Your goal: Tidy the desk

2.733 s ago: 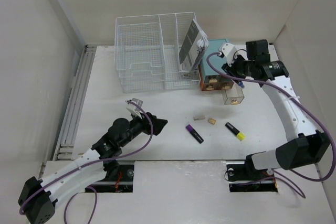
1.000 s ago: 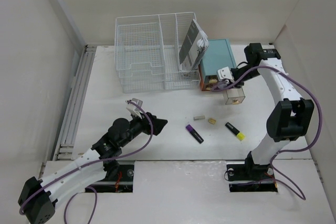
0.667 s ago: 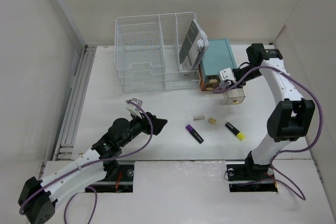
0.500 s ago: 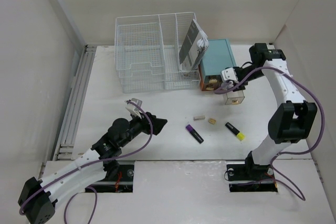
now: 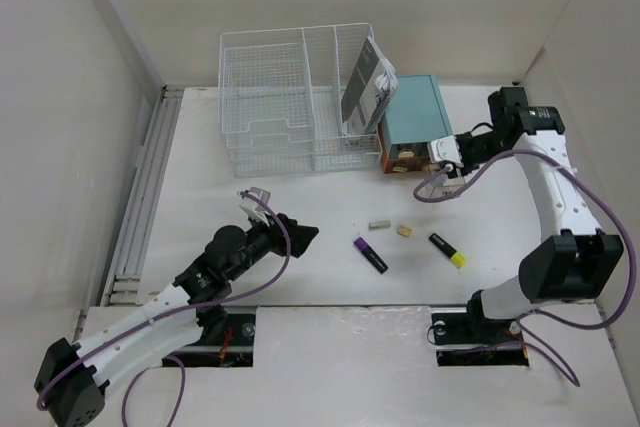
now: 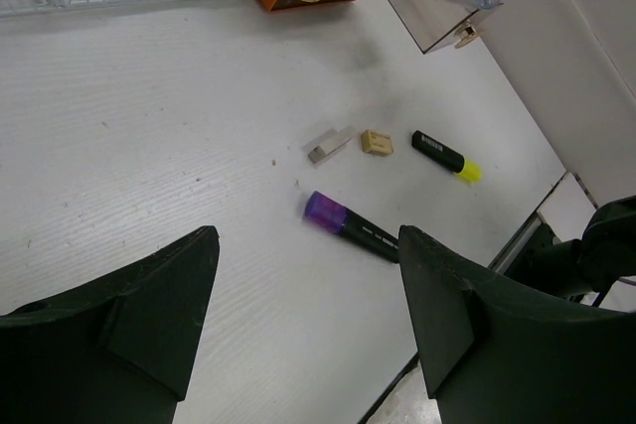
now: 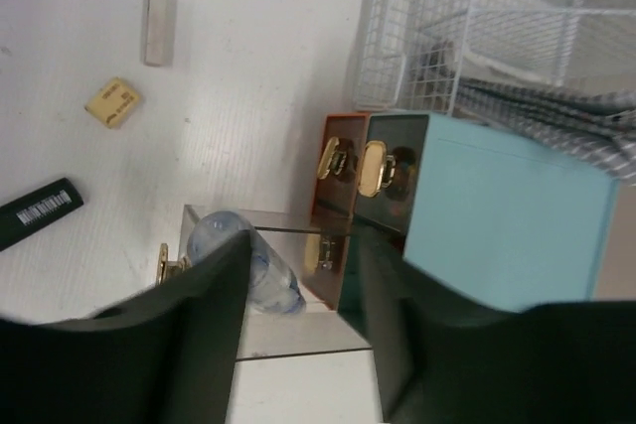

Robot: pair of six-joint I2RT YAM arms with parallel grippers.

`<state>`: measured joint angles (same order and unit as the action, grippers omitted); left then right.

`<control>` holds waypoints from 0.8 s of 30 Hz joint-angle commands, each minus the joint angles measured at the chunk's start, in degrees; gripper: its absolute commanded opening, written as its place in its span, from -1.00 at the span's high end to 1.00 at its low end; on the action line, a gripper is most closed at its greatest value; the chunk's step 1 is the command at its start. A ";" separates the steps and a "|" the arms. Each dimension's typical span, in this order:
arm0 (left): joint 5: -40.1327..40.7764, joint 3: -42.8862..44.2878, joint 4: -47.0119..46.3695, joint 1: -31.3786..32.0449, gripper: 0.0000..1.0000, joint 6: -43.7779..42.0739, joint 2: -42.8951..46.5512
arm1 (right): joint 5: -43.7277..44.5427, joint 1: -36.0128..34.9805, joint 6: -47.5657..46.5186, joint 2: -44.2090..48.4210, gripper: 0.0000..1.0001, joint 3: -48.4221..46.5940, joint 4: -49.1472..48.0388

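The white desk (image 5: 200, 177) holds a purple marker (image 5: 370, 255), a black-and-yellow highlighter (image 5: 448, 250), a grey block (image 5: 378, 223) and a tan block (image 5: 403, 231). My left gripper (image 5: 300, 234) is open and empty above the desk, left of the purple marker (image 6: 353, 227). My right gripper (image 5: 450, 159) is open and empty over a clear drawer (image 5: 447, 184) pulled out of the teal drawer box (image 5: 415, 117). A small clear bottle (image 7: 248, 260) lies in that drawer. My right gripper (image 7: 298, 335) has one finger on each side of the drawer's back part.
A white wire-mesh organizer (image 5: 290, 97) with a grey booklet (image 5: 365, 82) stands at the back, touching the teal box. A ribbed metal rail (image 5: 140, 197) runs along the left edge. Walls close in on the right and back.
My right arm has swung its elbow out to the right and the gripper has shifted a little right, over the clear drawer. The left arm and the loose items have not moved.
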<state>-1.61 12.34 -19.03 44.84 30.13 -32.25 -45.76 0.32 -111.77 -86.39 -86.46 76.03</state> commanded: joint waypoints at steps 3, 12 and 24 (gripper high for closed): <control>0.29 1.11 -2.85 -0.28 -0.39 0.02 -0.26 | -6.88 0.21 9.18 6.14 0.41 -0.03 3.16; -0.24 1.11 -3.91 -0.28 -0.39 0.02 -0.88 | -5.14 -1.01 16.49 4.39 1.00 4.09 3.16; -0.24 1.11 -3.39 -0.28 -0.39 0.02 -0.36 | -0.92 -1.02 22.46 -3.69 1.00 2.53 1.14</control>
<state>-1.63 12.34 -20.08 44.84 30.11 -33.30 -46.89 -0.43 -92.71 -88.92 -81.65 76.47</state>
